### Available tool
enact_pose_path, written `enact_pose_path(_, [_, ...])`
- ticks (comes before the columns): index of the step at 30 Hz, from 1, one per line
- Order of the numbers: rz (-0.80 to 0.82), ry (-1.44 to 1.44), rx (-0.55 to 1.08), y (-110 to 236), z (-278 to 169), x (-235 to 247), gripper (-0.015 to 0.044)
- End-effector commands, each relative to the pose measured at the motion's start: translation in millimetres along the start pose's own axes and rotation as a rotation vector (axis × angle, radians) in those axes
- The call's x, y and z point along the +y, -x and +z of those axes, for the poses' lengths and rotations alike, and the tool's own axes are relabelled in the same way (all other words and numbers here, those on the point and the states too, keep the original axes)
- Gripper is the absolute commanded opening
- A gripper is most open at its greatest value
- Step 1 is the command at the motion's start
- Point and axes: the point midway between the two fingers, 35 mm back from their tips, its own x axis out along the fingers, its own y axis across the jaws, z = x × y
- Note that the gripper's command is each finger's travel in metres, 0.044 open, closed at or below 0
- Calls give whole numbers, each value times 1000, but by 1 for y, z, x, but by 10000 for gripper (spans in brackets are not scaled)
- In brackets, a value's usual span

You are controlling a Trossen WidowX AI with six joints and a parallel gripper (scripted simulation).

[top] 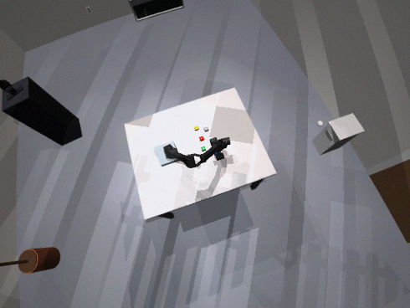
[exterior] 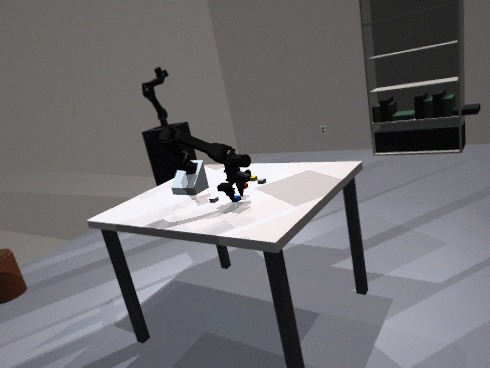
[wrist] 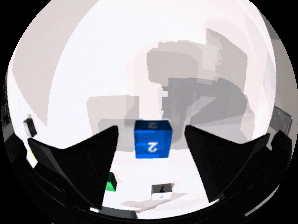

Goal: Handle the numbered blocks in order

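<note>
- the black parallel-jaw end effector stood open and held nothing, its dark fingers apart on either side of the small blue cube printed with a 2.
- the blue cube rested on the square white bench, nearer its right edge, with the small green cube just beside it.

Shelf unit by wall; brown cylinder on floor.
</note>
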Motion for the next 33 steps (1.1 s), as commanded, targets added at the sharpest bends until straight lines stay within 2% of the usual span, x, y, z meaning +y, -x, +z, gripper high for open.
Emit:
enact_pose_path(1, [-2,4,-1,0,0,0,400])
enact_pose_path(4, [-2,4,-1,3,0,0,400])
enact_pose_path(7, [0,4,-1,33,0,0,400])
enact_pose_path(11, [-1,4,-1,36,0,0,400])
enact_pose_path(13, [1,4,-3,46,2,1,347])
enact_pose_path(18, [3,4,-1,114,1,1,216])
enact_pose_path(22, [3,4,-1,117,0,0,120])
enact_pose_path(30, [3,4,-1,117,0,0,120])
enact_pose_path(33, [14,6,-3,118,7,34,120])
